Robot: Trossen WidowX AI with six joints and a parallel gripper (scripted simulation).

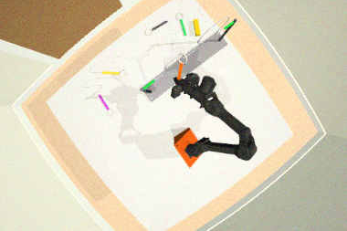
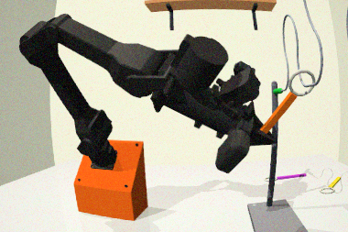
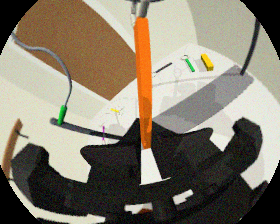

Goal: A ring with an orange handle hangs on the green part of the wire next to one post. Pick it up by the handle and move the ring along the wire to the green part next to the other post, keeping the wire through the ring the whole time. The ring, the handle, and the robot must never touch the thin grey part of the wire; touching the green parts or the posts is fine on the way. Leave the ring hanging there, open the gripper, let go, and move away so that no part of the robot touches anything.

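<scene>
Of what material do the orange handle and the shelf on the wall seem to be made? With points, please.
The orange handle (image 1: 180, 71) (image 2: 278, 112) (image 3: 143, 75) looks like matte plastic, from its flat, even colour. The shelf (image 2: 211, 4) (image 3: 11, 145) is probably wood, smooth, judging by its brown tone.

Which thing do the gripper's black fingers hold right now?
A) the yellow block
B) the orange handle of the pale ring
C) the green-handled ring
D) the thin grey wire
B: the orange handle runs from between the black fingertips up to the pale ring.
</scene>
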